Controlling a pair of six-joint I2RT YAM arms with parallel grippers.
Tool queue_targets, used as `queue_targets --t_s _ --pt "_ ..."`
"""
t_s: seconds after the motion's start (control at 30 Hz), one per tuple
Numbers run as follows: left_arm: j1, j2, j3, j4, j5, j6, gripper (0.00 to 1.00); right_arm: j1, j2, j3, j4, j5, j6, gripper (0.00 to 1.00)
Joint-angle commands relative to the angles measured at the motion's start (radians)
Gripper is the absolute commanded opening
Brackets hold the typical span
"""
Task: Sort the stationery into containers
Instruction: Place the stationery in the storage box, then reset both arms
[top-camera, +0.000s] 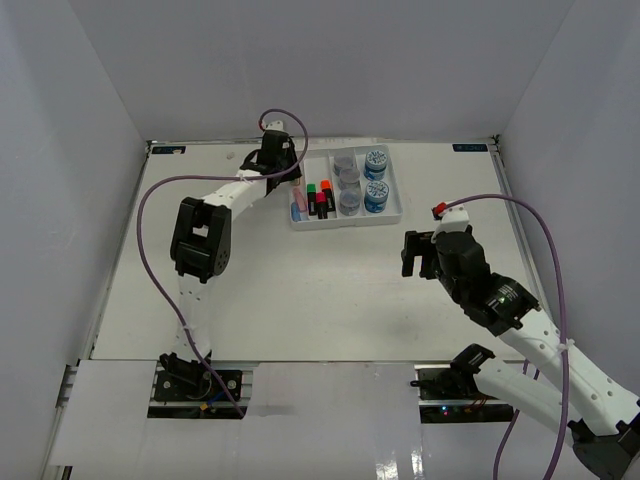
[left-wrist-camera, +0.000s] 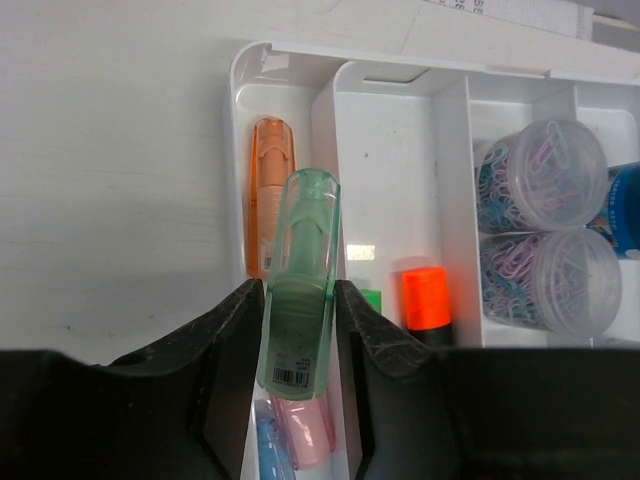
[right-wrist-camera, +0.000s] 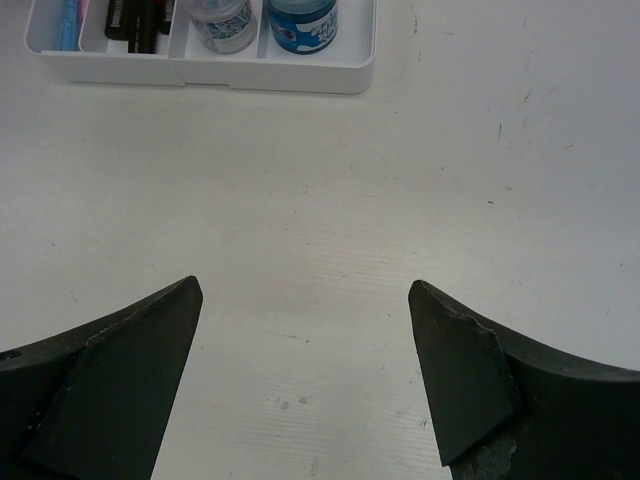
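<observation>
My left gripper (left-wrist-camera: 297, 295) is shut on a mint highlighter (left-wrist-camera: 300, 270) and holds it above the leftmost compartment of the white tray (left-wrist-camera: 240, 100). In that compartment lie an orange highlighter (left-wrist-camera: 268, 175), a pink one (left-wrist-camera: 300, 430) and a blue one (left-wrist-camera: 268, 450). The second compartment holds black highlighters with an orange cap (left-wrist-camera: 425, 297) and a green cap (left-wrist-camera: 370, 299). Jars of paper clips (left-wrist-camera: 545, 175) stand further right. In the top view the left gripper (top-camera: 285, 168) is over the tray's (top-camera: 395, 215) left side. My right gripper (right-wrist-camera: 305, 290) is open and empty over bare table, also seen from above (top-camera: 418, 252).
The tray shows at the top left of the right wrist view (right-wrist-camera: 300, 78) with a blue-labelled jar (right-wrist-camera: 302, 22) in it. White walls enclose the table on three sides. Purple cables loop over both arms (top-camera: 145, 215).
</observation>
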Motion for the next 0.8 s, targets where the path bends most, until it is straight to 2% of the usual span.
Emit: queue_targets --t_s 0.0,0.07,0.3,0.43,0.57,0.77 --pt "0.000 0.002 0.033 0.019 0.011 0.001 0.47 -0.005 0.001 -0.006 0.042 -0.011 -0.004 0.90" --pt "0.000 0.005 0.033 0.021 0.017 0.001 0.52 -0.005 0.000 -0.008 0.040 -0.014 -0.004 0.90" --pt "0.000 0.005 0.035 0.024 0.023 -0.001 0.57 -0.005 -0.002 -0.012 0.040 -0.021 0.000 0.90" --pt "0.000 -0.059 0.021 0.013 0.023 -0.004 0.62 -0.005 0.001 -0.004 0.039 -0.016 -0.007 0.90" --pt "0.002 -0.214 -0.062 0.008 0.028 0.030 0.68 -0.005 -0.003 0.008 0.040 0.011 -0.024 0.90" --pt "0.002 -0.588 -0.267 -0.016 -0.013 0.148 0.84 -0.007 -0.049 0.034 0.040 0.053 -0.063 0.90"
